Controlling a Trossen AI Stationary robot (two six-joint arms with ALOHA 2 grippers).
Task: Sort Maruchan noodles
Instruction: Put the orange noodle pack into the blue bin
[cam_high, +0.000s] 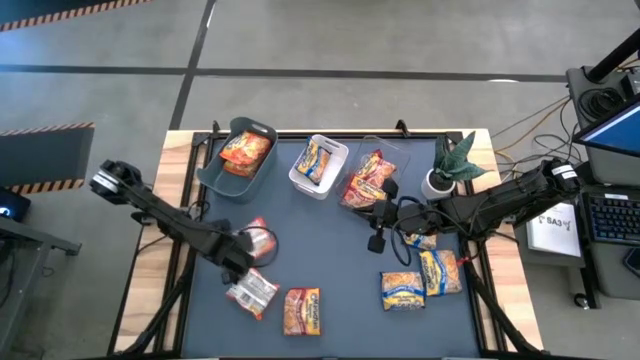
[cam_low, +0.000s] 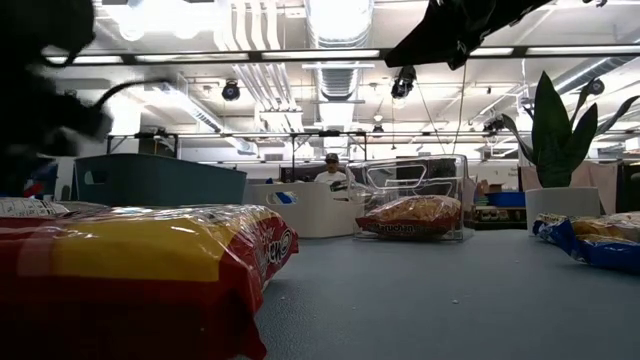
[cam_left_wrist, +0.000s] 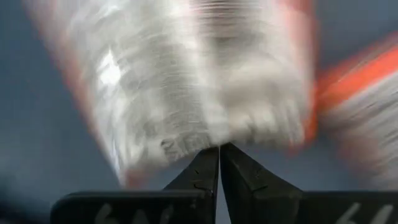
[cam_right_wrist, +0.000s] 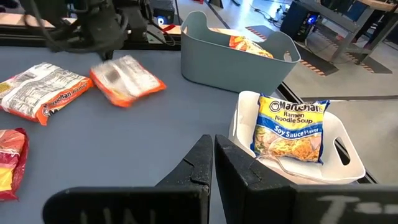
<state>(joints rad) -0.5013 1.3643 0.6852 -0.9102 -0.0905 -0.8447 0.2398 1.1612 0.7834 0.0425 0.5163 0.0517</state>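
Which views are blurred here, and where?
Left wrist view: the silver packet at the left end effector is smeared by motion. Low view: the nearest packet is out of focus. Right wrist view: the blue packet reads sharp.

Blue-and-yellow packet (cam_right_wrist: 290, 129) leans in white bin (cam_right_wrist: 348, 158), grey-green bin (cam_right_wrist: 230, 62) behind

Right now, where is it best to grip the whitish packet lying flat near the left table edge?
Probably from straight above, pinching a crimped short end of the whitish packet: it lies flat, with open mat around it. The left gripper is nearest, shut on another packet.
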